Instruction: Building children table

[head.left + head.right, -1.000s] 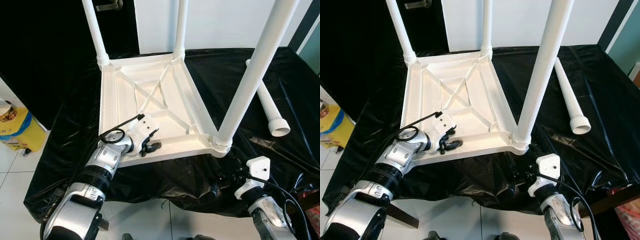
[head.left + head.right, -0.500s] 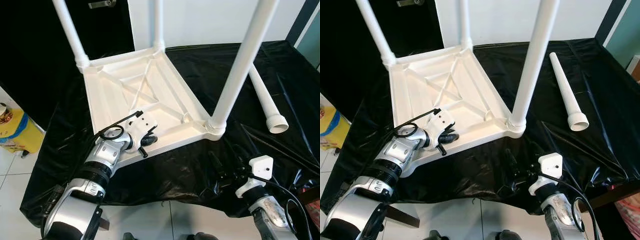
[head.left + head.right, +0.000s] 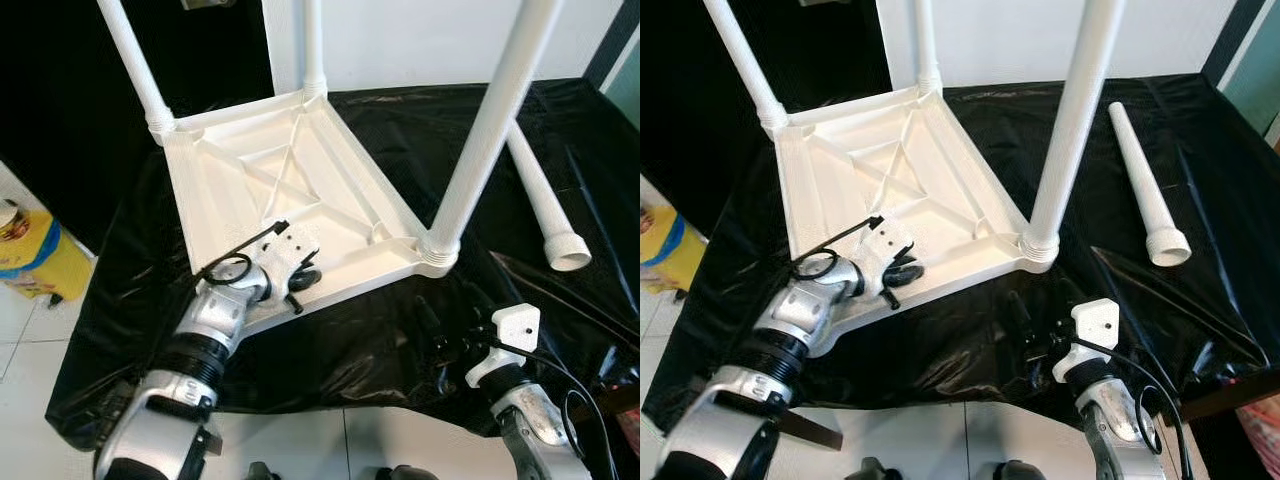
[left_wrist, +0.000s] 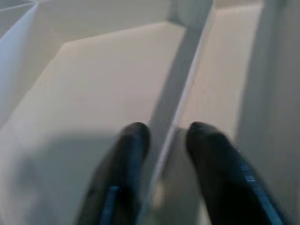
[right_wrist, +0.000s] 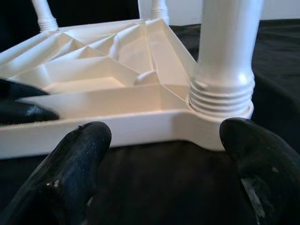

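The white children's table top lies upside down on a black cloth. Three white legs stand screwed into it: back left, back middle and front right. A loose white leg lies on the cloth to the right. My left gripper is at the top's near edge, its two fingers slightly open either side of a thin rib. My right gripper hovers low in front of the corner with the front right leg, fingers spread wide and open, holding nothing.
The black cloth covers a low surface whose front edge drops off just ahead of my arms. A yellow container stands on the tiled floor to the left. A white wall and a dark door lie behind.
With my left gripper at its near edge, the table top has turned, its far left corner swinging left. In the last half second it has barely moved. The right gripper stays near the front corner.
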### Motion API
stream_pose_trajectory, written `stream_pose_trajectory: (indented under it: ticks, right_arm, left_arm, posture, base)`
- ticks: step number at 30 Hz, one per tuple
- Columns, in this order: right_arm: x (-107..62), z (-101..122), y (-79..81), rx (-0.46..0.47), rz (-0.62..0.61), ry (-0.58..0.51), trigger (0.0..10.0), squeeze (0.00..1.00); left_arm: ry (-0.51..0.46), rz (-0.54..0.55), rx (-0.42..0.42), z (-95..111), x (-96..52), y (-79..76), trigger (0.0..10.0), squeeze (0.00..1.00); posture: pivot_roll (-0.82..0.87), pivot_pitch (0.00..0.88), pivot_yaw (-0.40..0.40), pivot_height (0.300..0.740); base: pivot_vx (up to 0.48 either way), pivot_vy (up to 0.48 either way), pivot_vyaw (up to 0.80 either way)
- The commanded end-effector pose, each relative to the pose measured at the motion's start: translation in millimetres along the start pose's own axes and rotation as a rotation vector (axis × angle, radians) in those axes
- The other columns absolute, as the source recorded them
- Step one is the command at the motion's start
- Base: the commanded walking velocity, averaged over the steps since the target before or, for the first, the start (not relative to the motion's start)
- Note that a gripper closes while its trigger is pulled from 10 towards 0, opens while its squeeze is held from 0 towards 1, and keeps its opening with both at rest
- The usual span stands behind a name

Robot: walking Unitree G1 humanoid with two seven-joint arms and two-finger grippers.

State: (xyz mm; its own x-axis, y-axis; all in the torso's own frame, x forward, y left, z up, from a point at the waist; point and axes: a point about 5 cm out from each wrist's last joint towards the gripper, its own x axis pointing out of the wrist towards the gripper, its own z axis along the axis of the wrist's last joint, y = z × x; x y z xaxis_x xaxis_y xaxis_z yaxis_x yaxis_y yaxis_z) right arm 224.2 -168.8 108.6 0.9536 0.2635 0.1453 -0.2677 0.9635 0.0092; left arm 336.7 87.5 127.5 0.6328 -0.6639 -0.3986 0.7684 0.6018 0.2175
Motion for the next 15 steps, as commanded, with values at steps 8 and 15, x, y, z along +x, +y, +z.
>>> stream_pose_trajectory:
  ticks: [8, 15]
  right_arm:
    - [11.4, -12.4, 7.4, 0.016, -0.049, 0.048, 10.0, 0.0]
    - [18.7, -17.0, 11.5, 0.01, -0.04, 0.079, 10.0, 0.0]
  left_arm:
    - [-0.144, 0.007, -0.042, 11.9, -15.1, 9.0, 10.0, 0.0]
    - [-0.192, 0.17, -0.044, 11.5, -39.7, 42.6, 10.0, 0.0]
  posture:
    - [-0.04, 0.074, 0.014, 0.74]
    - [-0.03, 0.063, -0.009, 0.74]
  base:
    - [0.0, 0.0, 0.0]
    - [0.0, 0.0, 0.0]
